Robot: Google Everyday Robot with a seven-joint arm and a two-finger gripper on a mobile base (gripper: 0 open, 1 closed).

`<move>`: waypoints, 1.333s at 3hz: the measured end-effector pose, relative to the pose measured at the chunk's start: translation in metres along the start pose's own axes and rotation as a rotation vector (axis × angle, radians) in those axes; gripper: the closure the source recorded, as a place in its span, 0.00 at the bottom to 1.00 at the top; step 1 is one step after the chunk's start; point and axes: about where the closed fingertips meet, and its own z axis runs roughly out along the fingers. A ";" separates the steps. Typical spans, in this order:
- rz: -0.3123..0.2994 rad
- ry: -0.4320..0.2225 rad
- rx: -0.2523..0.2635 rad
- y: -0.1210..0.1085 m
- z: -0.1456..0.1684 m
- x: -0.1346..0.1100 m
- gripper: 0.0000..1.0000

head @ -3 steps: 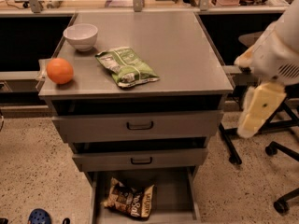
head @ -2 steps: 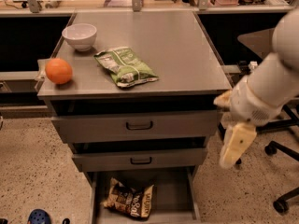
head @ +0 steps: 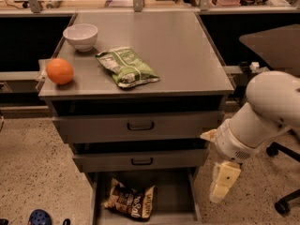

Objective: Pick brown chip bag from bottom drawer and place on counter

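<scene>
Camera view: brown chip bag (head: 130,203) in bottom drawer (head: 177,197), hand (head: 218,193) beside.

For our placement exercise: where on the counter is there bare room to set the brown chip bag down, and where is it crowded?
Free: the counter right of the green chip bag, out to its edge. Crowded: the left, with bowl, orange and that bag. The gripper hangs right of the bottom drawer.

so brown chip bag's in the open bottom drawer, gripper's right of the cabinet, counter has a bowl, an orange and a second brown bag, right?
One slip: in the camera view the counter holds a green-and-white chip bag, not brown. Rest holds: brown chip bag in open bottom drawer, gripper low right of the cabinet, bowl and orange there too.
</scene>
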 end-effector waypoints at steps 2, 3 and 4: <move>-0.045 -0.023 0.012 0.008 0.054 -0.011 0.00; -0.044 -0.128 -0.021 0.014 0.157 -0.022 0.00; -0.063 -0.273 0.117 -0.013 0.174 -0.027 0.00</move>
